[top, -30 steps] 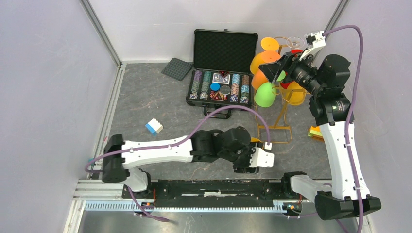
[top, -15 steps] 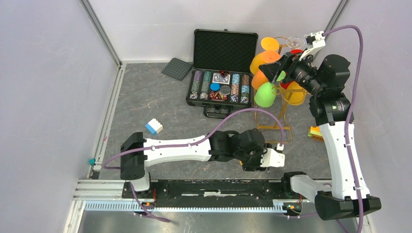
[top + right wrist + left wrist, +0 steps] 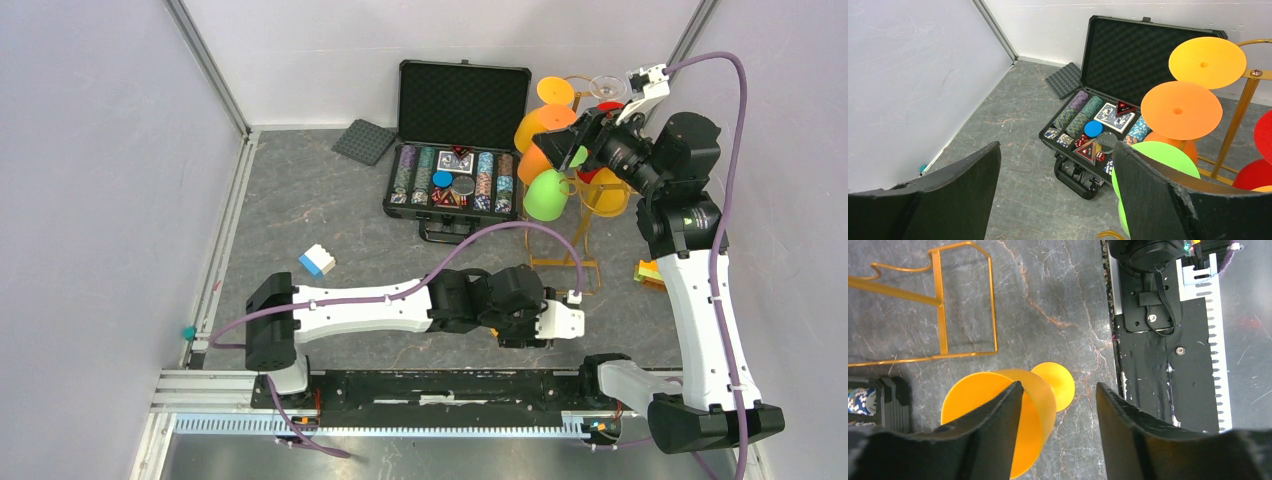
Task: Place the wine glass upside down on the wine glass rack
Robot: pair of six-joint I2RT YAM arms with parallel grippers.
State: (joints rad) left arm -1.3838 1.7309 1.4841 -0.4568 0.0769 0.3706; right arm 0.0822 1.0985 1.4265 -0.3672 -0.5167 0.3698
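A yellow wine glass (image 3: 1048,402) lies on its side on the grey table, its round foot (image 3: 1060,377) pointing towards the near edge. My left gripper (image 3: 1059,385) hangs over it, open. One finger (image 3: 993,430) crosses the bowl's mouth; the other (image 3: 1128,430) stands clear of the glass, with bare table between. In the top view the left gripper (image 3: 525,325) hides this glass. The gold wire wine glass rack (image 3: 565,262) stands just beyond, its base (image 3: 940,305) near the glass. My right gripper (image 3: 565,140) is open and empty, high beside the rack's rails.
Green (image 3: 545,195), orange (image 3: 535,160), red (image 3: 600,175) and clear (image 3: 605,85) glasses hang on the rack. An open black poker chip case (image 3: 460,150) sits behind, with a foam pad (image 3: 364,141) to its left. A blue-white block (image 3: 317,260) lies left. The black base rail (image 3: 1168,340) runs close by.
My left arm has lowered its gripper a little, near the rack's base. The right arm has stayed still.
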